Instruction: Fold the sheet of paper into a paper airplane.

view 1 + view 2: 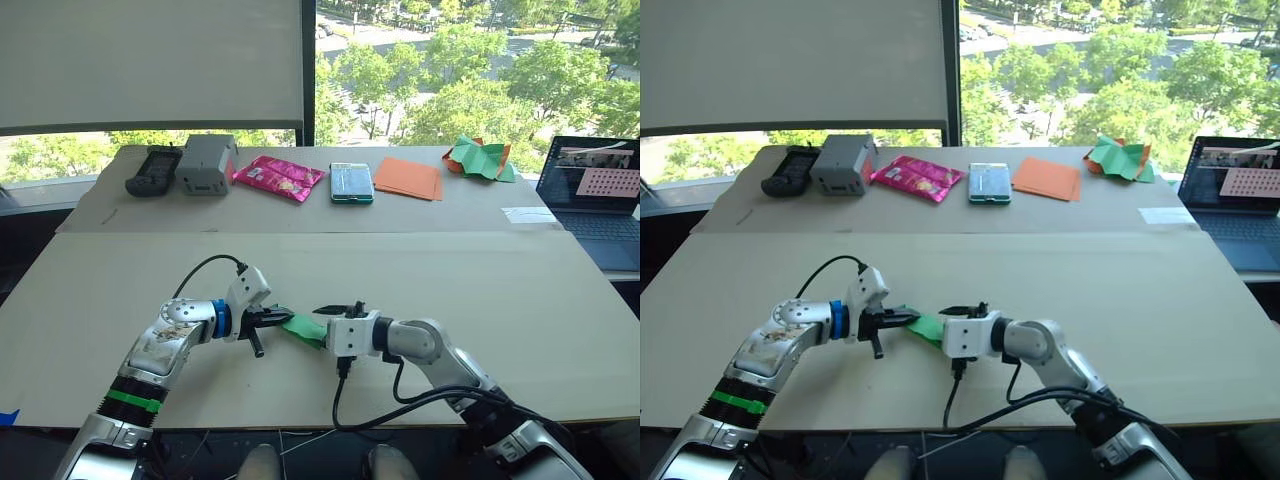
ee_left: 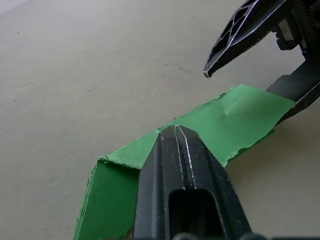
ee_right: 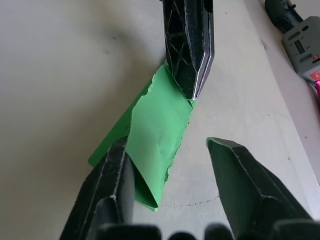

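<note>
- The sheet of paper (image 1: 303, 329), folded into a narrow green strip, is being held just above the counter (image 1: 400, 270) near the middle of its near edge.
- One end of it is being pinched by the left gripper (image 1: 274, 318), whose fingers (image 2: 182, 165) are being pressed together on the fold.
- The right gripper (image 1: 330, 311) is being kept spread wide at the strip's other end, one finger (image 3: 112, 190) touching the paper, the other apart.
</note>
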Robot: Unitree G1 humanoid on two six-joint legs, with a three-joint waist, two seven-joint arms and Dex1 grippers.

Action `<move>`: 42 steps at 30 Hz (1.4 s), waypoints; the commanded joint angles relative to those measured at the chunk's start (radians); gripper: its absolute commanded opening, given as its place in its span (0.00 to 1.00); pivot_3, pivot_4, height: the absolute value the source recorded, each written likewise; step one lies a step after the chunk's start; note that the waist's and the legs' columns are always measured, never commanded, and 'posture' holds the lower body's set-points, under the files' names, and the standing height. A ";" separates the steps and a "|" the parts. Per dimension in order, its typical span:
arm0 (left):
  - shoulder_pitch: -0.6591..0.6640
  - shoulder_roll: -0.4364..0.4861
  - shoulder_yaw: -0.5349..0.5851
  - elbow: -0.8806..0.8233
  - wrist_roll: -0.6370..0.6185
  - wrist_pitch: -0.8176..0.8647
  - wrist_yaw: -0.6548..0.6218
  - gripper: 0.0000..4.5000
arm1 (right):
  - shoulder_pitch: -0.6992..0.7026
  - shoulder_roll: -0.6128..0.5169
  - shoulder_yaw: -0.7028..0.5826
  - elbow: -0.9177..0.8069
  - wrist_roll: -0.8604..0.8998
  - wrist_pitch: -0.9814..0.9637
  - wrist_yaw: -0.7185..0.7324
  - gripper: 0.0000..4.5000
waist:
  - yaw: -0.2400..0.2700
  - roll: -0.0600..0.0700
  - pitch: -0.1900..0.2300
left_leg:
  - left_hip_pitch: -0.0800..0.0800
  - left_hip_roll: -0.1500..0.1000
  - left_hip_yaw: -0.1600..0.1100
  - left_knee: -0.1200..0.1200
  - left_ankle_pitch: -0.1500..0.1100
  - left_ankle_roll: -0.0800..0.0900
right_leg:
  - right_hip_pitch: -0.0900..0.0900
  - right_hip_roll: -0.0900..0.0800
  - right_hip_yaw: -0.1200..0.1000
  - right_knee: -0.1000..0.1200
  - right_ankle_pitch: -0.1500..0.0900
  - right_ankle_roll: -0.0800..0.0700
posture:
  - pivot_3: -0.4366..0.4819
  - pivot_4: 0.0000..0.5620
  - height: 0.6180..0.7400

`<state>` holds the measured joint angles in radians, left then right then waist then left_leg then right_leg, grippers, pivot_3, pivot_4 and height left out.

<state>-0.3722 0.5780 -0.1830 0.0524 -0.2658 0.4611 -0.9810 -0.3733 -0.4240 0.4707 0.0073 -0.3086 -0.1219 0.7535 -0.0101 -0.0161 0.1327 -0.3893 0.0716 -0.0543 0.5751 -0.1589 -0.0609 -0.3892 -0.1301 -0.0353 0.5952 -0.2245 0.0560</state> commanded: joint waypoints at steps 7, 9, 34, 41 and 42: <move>0.015 0.004 -0.015 0.008 0.048 -0.046 -0.008 0.00 | 0.092 -0.059 -0.129 -0.294 0.201 0.294 0.120 0.58 | 0.011 0.000 0.000 | 0.000 0.000 0.000 0.000 -0.002 -0.003 | -0.001 0.000 0.000 0.000 0.000 0.000 | 0.48 0.27 0.72; 0.018 -0.001 -0.020 0.001 0.050 -0.046 -0.006 0.00 | 0.099 -0.045 -0.150 -0.344 0.242 0.370 0.114 0.58 | 0.011 0.000 0.000 | 0.000 0.000 0.000 0.000 -0.003 -0.005 | -0.003 0.000 0.000 0.000 0.000 0.000 | 0.48 0.27 0.72; 0.020 -0.019 -0.037 0.039 0.092 -0.050 0.014 0.00 | -0.072 0.177 -0.030 -0.086 0.210 0.723 -0.099 0.00 | 0.018 0.001 0.000 | -0.001 0.000 0.000 0.000 -0.003 -0.005 | -0.005 0.000 0.000 0.000 0.000 0.000 | 0.48 0.27 0.72; 0.009 -0.023 -0.033 0.040 0.093 -0.047 0.027 0.00 | -0.053 0.151 -0.002 -0.054 0.213 0.778 -0.068 0.00 | 0.017 0.003 -0.001 | 0.000 0.000 0.000 0.000 -0.003 -0.005 | -0.005 0.000 0.000 0.000 0.000 0.000 | 0.48 0.27 0.72; 0.001 -0.028 -0.031 0.045 0.093 -0.047 0.031 0.00 | -0.050 0.154 -0.003 -0.046 0.215 0.787 -0.070 0.00 | 0.017 0.003 -0.002 | 0.000 0.000 0.000 0.000 -0.003 -0.005 | -0.005 0.000 0.000 0.000 0.000 0.000 | 0.48 0.27 0.72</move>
<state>-0.3610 0.5498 -0.2170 0.0855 -0.1923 0.4032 -0.9695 -0.4436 -0.2588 0.4576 -0.0720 -0.0933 0.6178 0.6791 0.0067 -0.0128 0.1311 -0.3892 0.0717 -0.0545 0.5754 -0.1620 -0.0657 -0.3936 -0.1301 -0.0357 0.5956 -0.2246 0.0560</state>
